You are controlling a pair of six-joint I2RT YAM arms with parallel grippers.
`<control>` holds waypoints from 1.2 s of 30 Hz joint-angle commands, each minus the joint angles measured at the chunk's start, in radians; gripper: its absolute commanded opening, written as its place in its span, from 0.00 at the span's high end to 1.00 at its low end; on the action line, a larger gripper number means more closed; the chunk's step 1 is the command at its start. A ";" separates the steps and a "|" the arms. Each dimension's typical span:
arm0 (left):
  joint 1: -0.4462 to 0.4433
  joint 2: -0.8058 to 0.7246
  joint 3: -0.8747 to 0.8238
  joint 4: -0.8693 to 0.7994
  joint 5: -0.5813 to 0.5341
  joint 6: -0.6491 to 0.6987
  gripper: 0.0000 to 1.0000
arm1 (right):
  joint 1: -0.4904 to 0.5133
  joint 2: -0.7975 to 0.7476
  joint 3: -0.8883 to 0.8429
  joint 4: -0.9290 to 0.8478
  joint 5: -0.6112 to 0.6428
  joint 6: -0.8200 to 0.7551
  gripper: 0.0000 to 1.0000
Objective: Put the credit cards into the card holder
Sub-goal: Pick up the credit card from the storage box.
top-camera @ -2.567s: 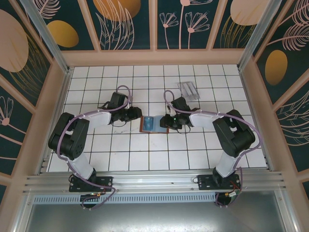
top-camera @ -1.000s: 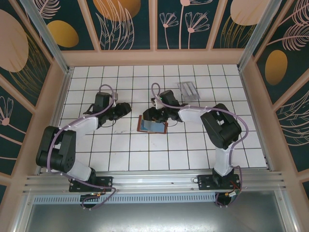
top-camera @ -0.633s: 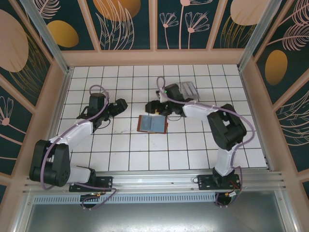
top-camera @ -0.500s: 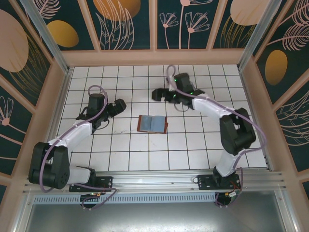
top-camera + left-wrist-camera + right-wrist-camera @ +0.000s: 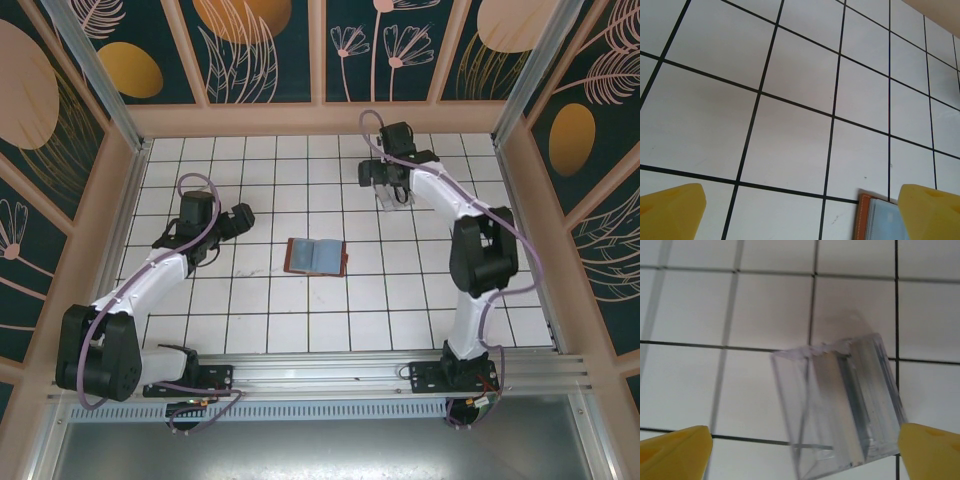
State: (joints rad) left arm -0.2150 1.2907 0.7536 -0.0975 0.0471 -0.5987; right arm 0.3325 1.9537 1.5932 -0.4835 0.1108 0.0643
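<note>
The reddish-brown card holder [image 5: 316, 257] lies open flat in the middle of the tiled floor, with bluish plastic sleeves showing on its inner faces. My left gripper [image 5: 241, 215] hovers open to the left of it, apart from it. In the left wrist view the holder's stitched corner [image 5: 863, 216] and bluish plastic sleeves show at the bottom right, with the left gripper [image 5: 800, 215] holding nothing. My right gripper [image 5: 380, 177] is open at the back right, above the clear plastic tray [image 5: 394, 191]. Nothing sits between the right gripper [image 5: 802, 455] fingers.
The clear greyish tray [image 5: 840, 407] lies tilted on the tiles just under the right wrist camera. Wooden frame walls [image 5: 320, 118] enclose the tiled floor on three sides. Open tiles stretch in front of the holder toward the arm bases.
My right gripper left the card holder and swung back and right to above the clear tray. The left arm drew back to the left. The holder stays open on the floor.
</note>
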 commanded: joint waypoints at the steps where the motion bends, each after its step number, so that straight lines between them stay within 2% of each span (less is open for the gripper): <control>1: 0.005 -0.023 -0.006 -0.003 0.013 -0.016 0.01 | -0.023 0.018 0.032 -0.065 0.030 -0.060 0.12; 6: 0.006 -0.046 -0.034 0.009 0.006 -0.035 0.02 | -0.071 0.035 0.013 -0.069 -0.042 -0.068 0.15; 18: 0.005 0.020 0.004 0.027 0.059 -0.040 0.01 | -0.076 0.083 0.012 -0.057 0.041 -0.096 0.17; 21: 0.005 0.025 -0.013 0.066 0.083 -0.052 0.02 | -0.077 0.095 0.032 -0.054 0.070 -0.101 0.16; 24: 0.006 0.029 0.006 0.037 0.080 -0.044 0.01 | -0.077 0.116 0.056 -0.062 0.091 -0.108 0.16; 29: 0.005 0.012 -0.024 0.061 0.073 -0.045 0.01 | -0.071 0.146 0.072 -0.061 0.203 -0.124 0.16; 36: 0.005 0.012 -0.006 0.037 0.059 -0.017 0.02 | -0.028 0.134 0.069 -0.043 0.304 -0.135 0.22</control>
State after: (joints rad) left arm -0.2150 1.3136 0.7311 -0.0563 0.1116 -0.6353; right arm 0.2821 2.0842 1.6394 -0.5312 0.3210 -0.0505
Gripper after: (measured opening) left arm 0.985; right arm 0.788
